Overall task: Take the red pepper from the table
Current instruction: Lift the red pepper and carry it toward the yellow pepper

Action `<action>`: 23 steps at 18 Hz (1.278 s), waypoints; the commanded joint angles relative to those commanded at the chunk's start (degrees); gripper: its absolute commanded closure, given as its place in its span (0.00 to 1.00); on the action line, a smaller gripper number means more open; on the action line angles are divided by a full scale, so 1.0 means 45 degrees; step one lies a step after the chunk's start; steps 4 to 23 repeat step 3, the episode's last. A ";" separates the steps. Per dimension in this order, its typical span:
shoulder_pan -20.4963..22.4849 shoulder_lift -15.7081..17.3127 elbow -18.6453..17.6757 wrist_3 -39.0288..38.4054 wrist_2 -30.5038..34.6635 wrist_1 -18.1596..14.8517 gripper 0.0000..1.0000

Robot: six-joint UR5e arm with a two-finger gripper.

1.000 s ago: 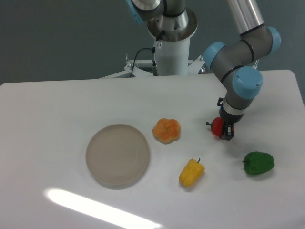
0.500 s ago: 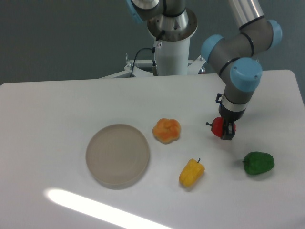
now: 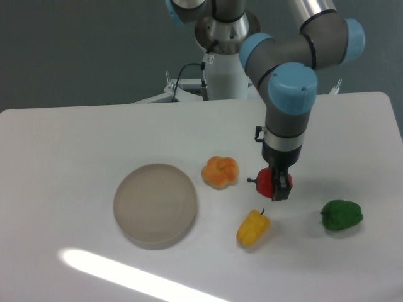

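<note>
Nearest the front edge of the large white matte table, a glossy yellow pepper lies beside a round beige plate. To the right rests a dark green pepper, well apart. Behind the yellow pepper, the black 2-finger gripper points downward, its fingers clenched on the small glossy red pepper, whose dark stem points left; it is lifted clear of the tabletop. Just left sits an orange lobed bread roll. Farthest back stands the arm's white base column.
</note>
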 joint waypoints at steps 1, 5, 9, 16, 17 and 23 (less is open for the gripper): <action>-0.0021 -0.0040 0.0060 -0.0001 -0.0019 0.0019 0.59; -0.0060 -0.0079 0.0041 -0.0156 -0.0058 0.0039 0.59; -0.0060 -0.0079 0.0041 -0.0156 -0.0058 0.0039 0.59; -0.0060 -0.0079 0.0041 -0.0156 -0.0058 0.0039 0.59; -0.0060 -0.0079 0.0041 -0.0156 -0.0058 0.0039 0.59; -0.0060 -0.0079 0.0041 -0.0156 -0.0058 0.0039 0.59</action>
